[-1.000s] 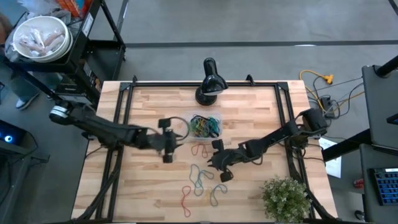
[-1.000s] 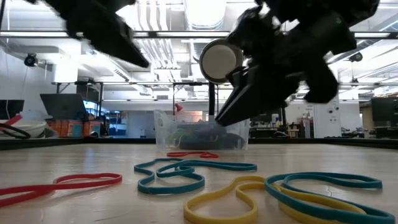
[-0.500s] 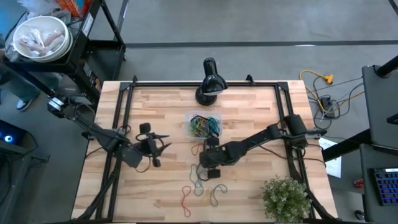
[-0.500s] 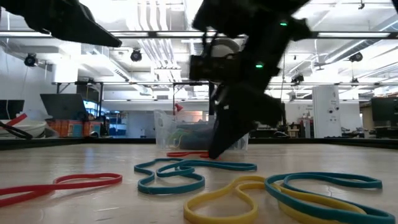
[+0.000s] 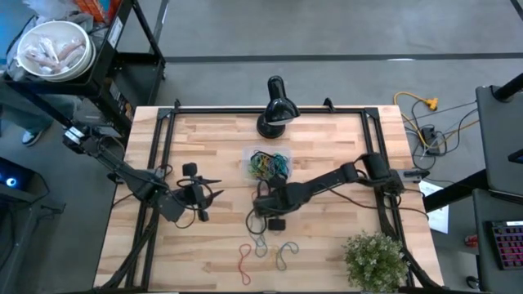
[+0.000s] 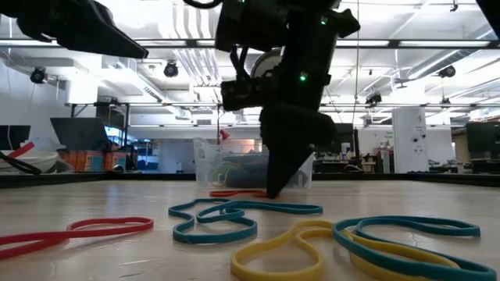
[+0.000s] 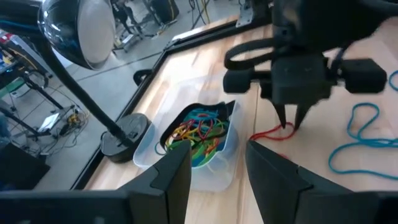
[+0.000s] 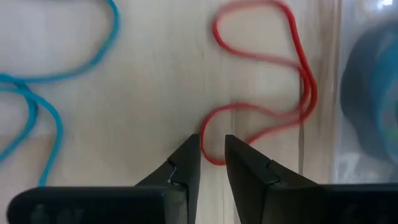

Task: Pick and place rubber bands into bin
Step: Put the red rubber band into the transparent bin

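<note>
The clear bin (image 5: 270, 166) holds many coloured rubber bands and stands at the table's middle; it also shows in the left wrist view (image 7: 193, 134). A red band (image 8: 261, 81) lies flat on the wood just near of the bin. My right gripper (image 8: 212, 155) points down over it, open by a narrow gap, with one bend of the band between its fingertips. It also shows in the high view (image 5: 263, 202) and the low view (image 6: 275, 191). My left gripper (image 5: 204, 192) is open and empty, left of the bin, above the table. My right gripper comes from above, pointing down, with a fingertip (image 8: 189, 158) on each side of the red band's bend (image 8: 208, 152). The band lies flat on the table. I cannot tell whether the fingers touch it.
More loose bands lie toward the near edge: blue ones (image 6: 234, 215), a yellow one (image 6: 289, 250) and a red one (image 6: 78, 232). A black lamp (image 5: 274, 106) stands behind the bin. A potted plant (image 5: 376, 257) sits at the near right corner.
My right gripper has gone down to the red band beside the bin. My left gripper has drawn away from the bin toward the table's left edge, then kept still.
</note>
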`<action>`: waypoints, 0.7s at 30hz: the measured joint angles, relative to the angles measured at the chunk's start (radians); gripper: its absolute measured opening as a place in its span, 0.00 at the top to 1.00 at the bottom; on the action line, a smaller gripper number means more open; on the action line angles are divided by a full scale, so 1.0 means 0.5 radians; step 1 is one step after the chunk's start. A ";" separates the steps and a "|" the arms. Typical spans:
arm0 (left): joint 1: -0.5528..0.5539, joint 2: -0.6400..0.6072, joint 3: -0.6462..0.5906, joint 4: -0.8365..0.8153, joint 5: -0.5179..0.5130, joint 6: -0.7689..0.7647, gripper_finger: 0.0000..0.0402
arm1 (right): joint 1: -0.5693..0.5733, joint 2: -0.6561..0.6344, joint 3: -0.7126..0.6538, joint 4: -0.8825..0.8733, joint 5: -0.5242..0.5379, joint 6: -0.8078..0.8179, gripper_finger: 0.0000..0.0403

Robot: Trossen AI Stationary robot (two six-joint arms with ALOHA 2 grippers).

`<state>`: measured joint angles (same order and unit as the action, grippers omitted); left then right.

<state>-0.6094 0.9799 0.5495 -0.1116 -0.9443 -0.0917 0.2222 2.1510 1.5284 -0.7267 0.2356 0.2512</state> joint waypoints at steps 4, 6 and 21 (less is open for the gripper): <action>-0.001 -0.009 0.000 -0.002 0.000 0.000 0.66 | -0.047 -0.008 -0.005 -0.056 -0.167 0.036 0.83; -0.001 -0.009 0.000 -0.004 0.001 0.000 0.66 | -0.060 -0.007 -0.007 -0.067 -0.230 0.019 0.83; -0.003 -0.010 0.001 -0.004 0.001 -0.002 0.66 | -0.008 0.000 -0.006 -0.171 -0.463 -0.050 0.97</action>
<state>-0.6109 0.9751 0.5499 -0.1135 -0.9440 -0.0925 0.2181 2.1509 1.5251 -0.8124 0.0041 0.2263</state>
